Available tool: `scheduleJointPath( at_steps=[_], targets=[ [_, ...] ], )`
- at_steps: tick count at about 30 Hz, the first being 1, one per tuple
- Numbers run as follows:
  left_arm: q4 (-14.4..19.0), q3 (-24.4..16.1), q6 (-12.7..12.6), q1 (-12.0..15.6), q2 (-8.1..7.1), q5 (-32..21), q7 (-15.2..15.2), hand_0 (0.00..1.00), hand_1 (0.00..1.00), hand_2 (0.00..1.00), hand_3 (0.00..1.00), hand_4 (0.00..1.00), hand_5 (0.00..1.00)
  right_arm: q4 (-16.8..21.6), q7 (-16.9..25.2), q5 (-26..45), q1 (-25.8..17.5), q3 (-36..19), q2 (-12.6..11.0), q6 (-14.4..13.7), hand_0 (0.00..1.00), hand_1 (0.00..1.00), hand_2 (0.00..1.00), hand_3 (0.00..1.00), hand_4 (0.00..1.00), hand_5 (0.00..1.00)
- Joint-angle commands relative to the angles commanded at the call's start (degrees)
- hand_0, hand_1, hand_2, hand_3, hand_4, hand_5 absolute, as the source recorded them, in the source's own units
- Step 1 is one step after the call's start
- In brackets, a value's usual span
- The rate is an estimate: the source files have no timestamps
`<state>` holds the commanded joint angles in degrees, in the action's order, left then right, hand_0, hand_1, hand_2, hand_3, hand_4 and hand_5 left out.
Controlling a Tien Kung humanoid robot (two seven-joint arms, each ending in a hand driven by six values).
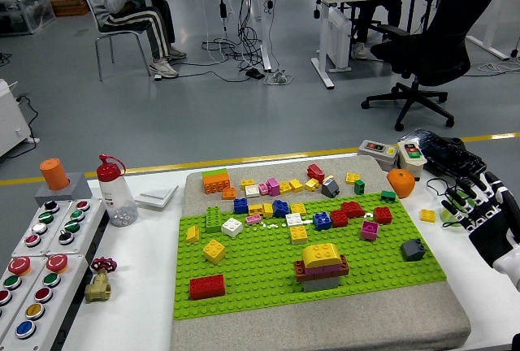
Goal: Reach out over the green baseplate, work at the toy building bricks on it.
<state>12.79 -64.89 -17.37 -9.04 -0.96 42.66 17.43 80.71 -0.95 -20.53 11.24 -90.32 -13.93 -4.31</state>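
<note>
Right black-and-white hand (479, 209) hangs off the green studded baseplate (268, 274), fingers spread and empty; coloured plastic toy bricks (321, 263) lie scattered, stage undeterminable.

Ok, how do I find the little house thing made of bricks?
Look at the green baseplate on the white table. Near its front, right of the middle, sits a stacked brick house. It is the only tall pile: grey bottom, brown middle, rounded yellow roof, while most other bricks lie singly.
</note>
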Motion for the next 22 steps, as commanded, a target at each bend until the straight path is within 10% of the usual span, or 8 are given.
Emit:
scheduleJointPath(
  at_steps=[22],
  targets=[
    [-0.18,0.1,0.69,-0.31,-0.02,0.13,-0.14,0.658,0.613,0.616,0.495,0.402,0.998,-0.3,2.64,7.29,0.16,-1.36,0.48,-2.42,0.806,0.762,0.753,0.738,0.598,0.495]
  ],
)
